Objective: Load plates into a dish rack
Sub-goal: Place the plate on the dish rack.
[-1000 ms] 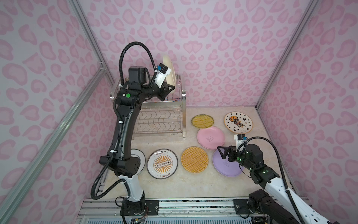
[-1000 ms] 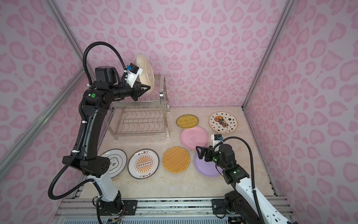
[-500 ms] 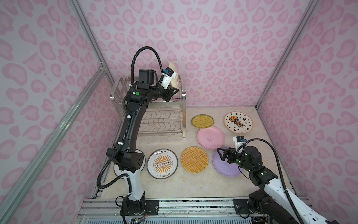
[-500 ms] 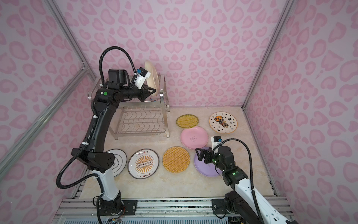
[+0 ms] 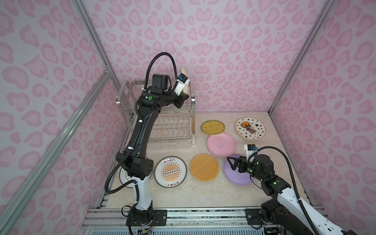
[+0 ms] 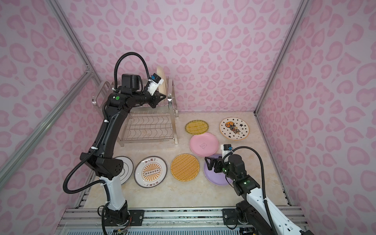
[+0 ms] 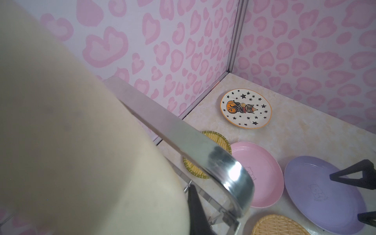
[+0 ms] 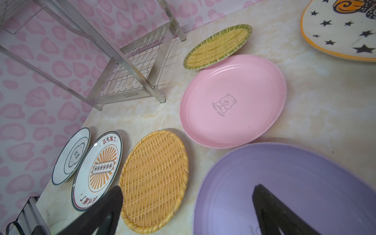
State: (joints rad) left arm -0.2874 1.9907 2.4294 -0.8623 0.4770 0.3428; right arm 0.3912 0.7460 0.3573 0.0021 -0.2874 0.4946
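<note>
Reaching up over the dish rack (image 5: 173, 126), the left fingers (image 5: 181, 99) are pressed tight on the cream plate (image 5: 184, 71), pinching it low down. The plate stands on edge, near upright, above the top tier at the rack's end closest to the other plates. In the left wrist view the cream plate (image 7: 61, 122) fills much of the left side of the picture, with the rack's shiny rail (image 7: 183, 138) just beside it. Whether its lower edge sits between the prongs, I cannot tell.

Over on the other side, the right fingers (image 5: 232, 162) are spread wide and holding nothing. They hang low over the lilac plate (image 5: 234, 177), at its edge nearest the orange woven plate (image 5: 204, 167). In the right wrist view one finger (image 8: 270, 209) is over the lilac, the other out past its rim.

Seven plates lie flat on the desk (image 5: 203, 193). The pink plate (image 5: 221, 144) sits between the lilac and the green-rimmed woven plate (image 5: 212, 127), edge to edge with both. The star plate (image 5: 250, 128) lies apart, toward the back corner. In front of the rack sit the sunburst plate (image 5: 170, 172) and, beside it, the dark-rimmed plate (image 6: 127, 168), partly hidden by the left arm (image 5: 142, 130).
</note>
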